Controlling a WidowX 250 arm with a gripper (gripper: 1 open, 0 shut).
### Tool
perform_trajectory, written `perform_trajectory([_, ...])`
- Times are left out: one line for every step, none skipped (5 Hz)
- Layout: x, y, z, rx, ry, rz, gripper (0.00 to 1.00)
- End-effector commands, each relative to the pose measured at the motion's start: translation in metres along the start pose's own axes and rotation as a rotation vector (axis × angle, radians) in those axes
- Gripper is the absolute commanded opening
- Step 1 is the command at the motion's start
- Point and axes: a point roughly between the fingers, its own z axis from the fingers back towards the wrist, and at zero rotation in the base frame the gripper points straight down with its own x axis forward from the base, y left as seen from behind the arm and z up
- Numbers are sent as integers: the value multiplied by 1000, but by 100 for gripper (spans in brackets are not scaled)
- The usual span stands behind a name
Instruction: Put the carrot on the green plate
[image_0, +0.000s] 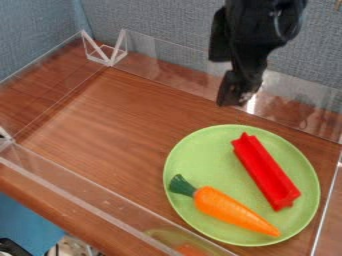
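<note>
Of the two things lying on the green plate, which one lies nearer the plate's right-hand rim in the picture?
The red bar: it lies right of the orange carrot and lacks its green leafy top.

Wooden tabletop (94, 130), reddish-brown, one round light-green plate (193, 168) (thin raised rim) lying directly on it, toward the right side, white wire-like frame (104, 48) at the far left corner

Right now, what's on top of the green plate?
The carrot and a red bar lie on the green plate; what they cover can't be seen.
</note>
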Motion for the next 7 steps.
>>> perform_trajectory([-2,-1,2,12,-89,-25,100])
perform_trajectory([-5,3,-6,7,-130,-7,100])
perform_trajectory([-3,10,-20,-13,-154,-4,100])
perform_trajectory([3,16,-37,-37,-162,-9,0])
perform_trajectory([11,21,-55,-57,-165,-14,0])
perform_trajectory([18,24,-71,-73,-170,-22,0])
perform_trajectory([22,23,-82,-86,-171,-30,0])
